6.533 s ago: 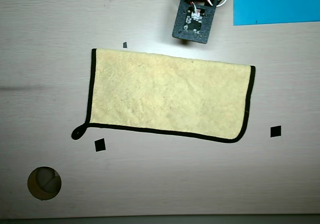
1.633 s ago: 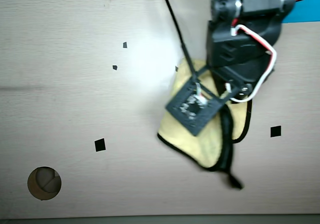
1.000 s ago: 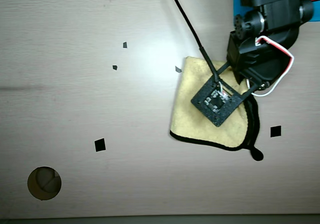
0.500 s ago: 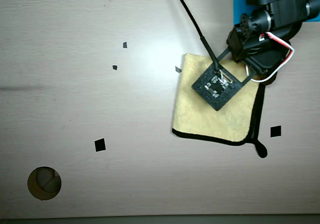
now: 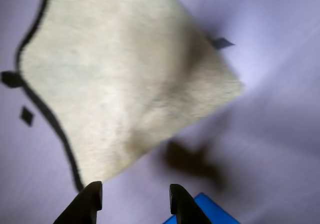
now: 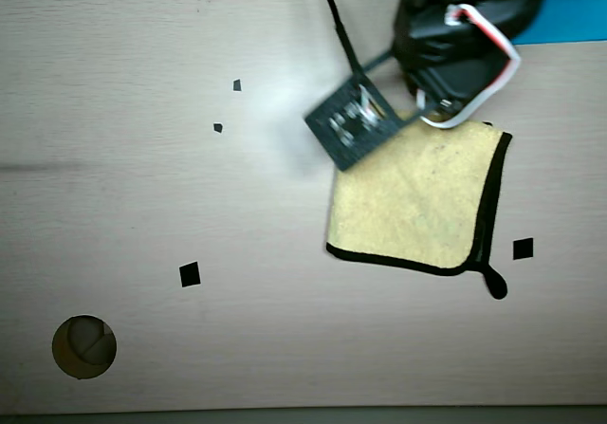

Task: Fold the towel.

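Observation:
The pale yellow towel (image 6: 413, 196) lies flat on the table, doubled over into a near square, with black trim along its near and right edges and its small loop (image 6: 495, 285) sticking out at the lower right corner. In the wrist view the towel (image 5: 125, 78) fills the upper left. My gripper (image 5: 134, 191) hangs above the table beside the towel's edge. It is open, with nothing between its two dark fingers (image 5: 92, 194). From above, the arm (image 6: 455, 35) covers the towel's top edge and hides the fingers.
A bright blue sheet (image 6: 569, 16) lies at the top right, and its corner (image 5: 200, 211) shows under the gripper. Small black tape squares (image 6: 190, 274) (image 6: 523, 248) dot the table. A round hole (image 6: 83, 346) sits at the lower left. A black cable (image 6: 332, 16) runs to the arm.
The spread-out towel has been folded over to the right. In the last second the arm has let go and drawn back toward the top edge, leaving the towel flat.

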`<state>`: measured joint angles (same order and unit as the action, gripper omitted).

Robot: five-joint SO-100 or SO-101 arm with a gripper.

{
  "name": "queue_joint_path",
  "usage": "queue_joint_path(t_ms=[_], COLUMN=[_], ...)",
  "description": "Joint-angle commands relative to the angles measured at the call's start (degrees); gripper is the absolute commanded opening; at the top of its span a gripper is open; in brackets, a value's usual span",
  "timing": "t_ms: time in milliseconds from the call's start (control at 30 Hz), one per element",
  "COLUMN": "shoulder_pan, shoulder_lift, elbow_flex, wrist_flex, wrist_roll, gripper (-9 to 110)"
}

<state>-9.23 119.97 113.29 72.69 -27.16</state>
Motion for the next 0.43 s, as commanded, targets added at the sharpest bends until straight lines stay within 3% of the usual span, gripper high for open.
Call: queue_joint_path(t_ms=[0, 400], shoulder_pan=[4.13, 5.27], shoulder_lift=[4.66, 8.53], elbow_flex=[5.98, 14.24], wrist_flex=[-0.88, -0.62], wrist_roll=[-0.35, -0.97], gripper=[14, 13])
